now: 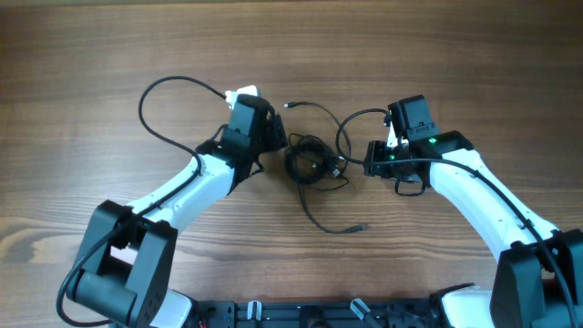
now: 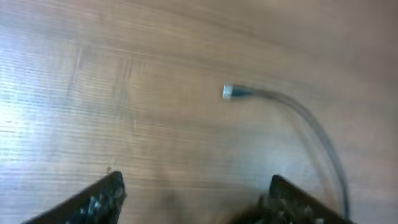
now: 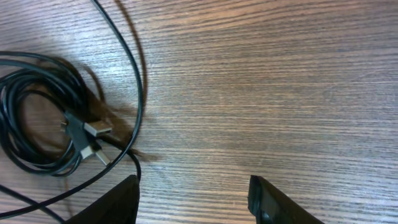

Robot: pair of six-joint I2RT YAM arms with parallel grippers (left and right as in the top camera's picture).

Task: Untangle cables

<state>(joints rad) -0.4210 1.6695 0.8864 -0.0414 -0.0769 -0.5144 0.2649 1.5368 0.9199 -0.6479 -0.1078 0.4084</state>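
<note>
The thin black cables (image 1: pixel 311 162) lie coiled in a small bundle at the table's middle, with loose ends running up to a plug (image 1: pixel 289 106) and down to a plug (image 1: pixel 362 228). The left gripper (image 1: pixel 273 137) is open just left of the bundle; its wrist view shows one blurred cable end with a silver plug (image 2: pixel 229 93) ahead of the open fingers (image 2: pixel 196 193). The right gripper (image 1: pixel 372 159) is open just right of the bundle; its wrist view shows the coil with plug ends (image 3: pixel 43 124) to the left of its fingers (image 3: pixel 193 193).
A thicker black arm wire (image 1: pixel 164 109) loops above the table at the upper left, next to a white piece (image 1: pixel 242 93) by the left wrist. Wooden table (image 1: pixel 474 55) all around. Arm bases stand at the front edge.
</note>
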